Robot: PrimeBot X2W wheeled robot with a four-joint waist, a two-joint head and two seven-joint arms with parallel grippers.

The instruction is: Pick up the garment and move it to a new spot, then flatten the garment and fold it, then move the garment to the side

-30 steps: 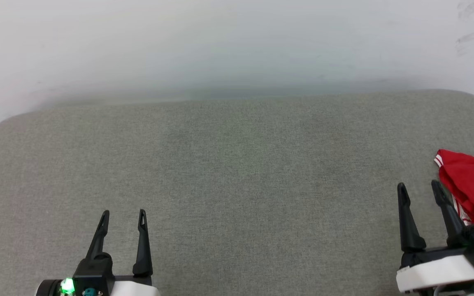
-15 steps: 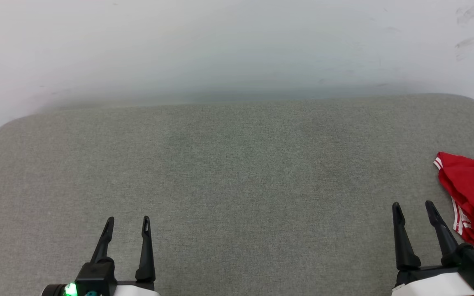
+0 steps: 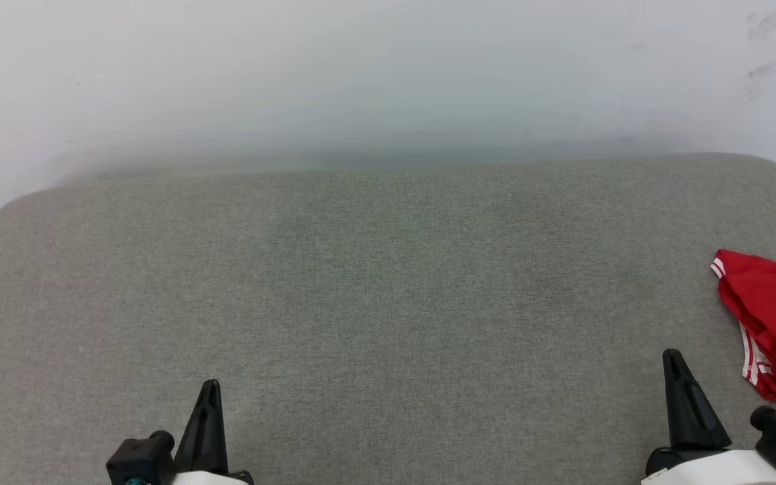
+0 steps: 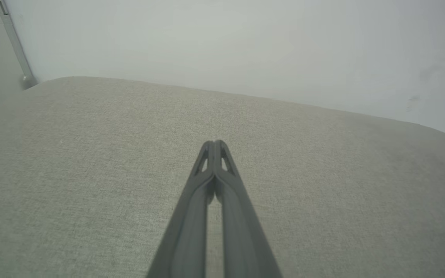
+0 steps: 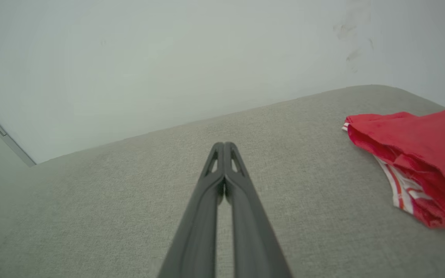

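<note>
Left gripper (image 3: 210,387): fully closed. The two dark fingers (image 4: 191,216) run together and meet at the tips, with nothing pinched between them. In the head view it sits at the lower left, pointing up over the grey cushion (image 3: 388,283). Its wrist view has the closed tips over plain fabric. They don't touch the surface.

Right gripper (image 3: 672,357): same state. The jaws are pressed tip to tip and hold nothing. It's at the lower right of the head view, also over grey fabric. There's no contact with the cushion here either.

Garment (image 3: 775,316): red shirt lying bunched on the cushion at the far right, cut off by the edge of the head view. There's red-and-white striped trim (image 5: 400,189) along its near edge. It's on the robot's right, just beyond and outboard of the right gripper. It's near but apart from it, with a strip of bare cushion between the fingers and the cloth. In the right wrist view the shirt lies to the right of the closed tips, folded over on itself, with a small dark patch at the frame edge.

Behind the cushion is a pale wall (image 3: 361,81) with a few scuff marks (image 3: 765,64) at the upper right.
</note>
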